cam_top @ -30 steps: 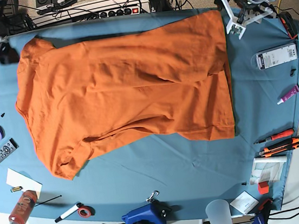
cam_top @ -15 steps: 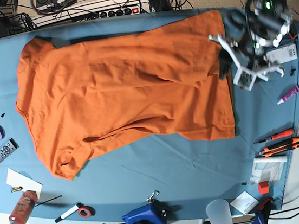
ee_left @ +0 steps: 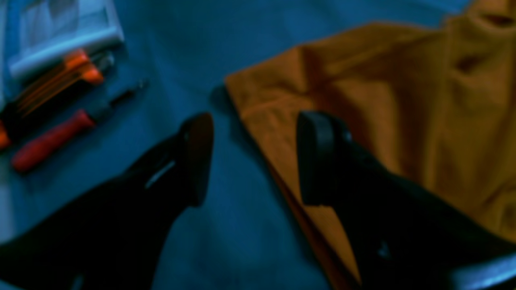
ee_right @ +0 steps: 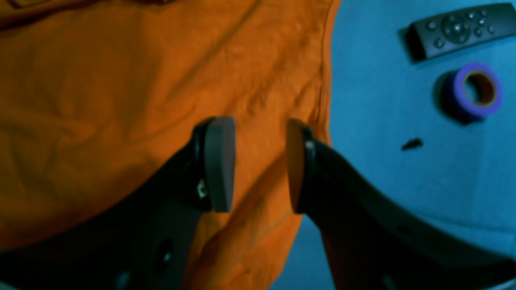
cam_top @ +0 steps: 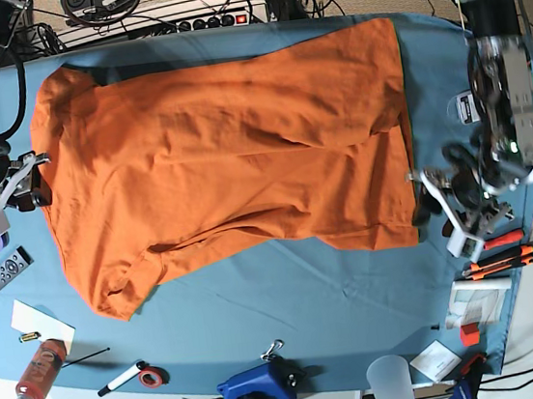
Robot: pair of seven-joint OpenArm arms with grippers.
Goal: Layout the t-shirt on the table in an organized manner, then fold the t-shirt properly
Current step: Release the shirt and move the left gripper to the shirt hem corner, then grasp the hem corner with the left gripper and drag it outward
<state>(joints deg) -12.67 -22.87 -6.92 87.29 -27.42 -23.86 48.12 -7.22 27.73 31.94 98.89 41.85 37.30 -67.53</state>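
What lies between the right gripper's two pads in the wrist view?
In the right wrist view, only the t-shirt shows between the open right gripper's pads: orange fabric near its edge, with bare table just beyond.

Blk arms, white-framed tool ends

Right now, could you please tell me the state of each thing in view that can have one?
t-shirt: spread on the table, wrinkled, one sleeve folded under, not yet folded.
left gripper: open, straddling the shirt's corner edge, holding nothing.
right gripper: open, above the shirt's edge, holding nothing.
table: covered in blue cloth, tools along its edges.
purple tape roll: lying flat beside the remote.
remote: lying face up.
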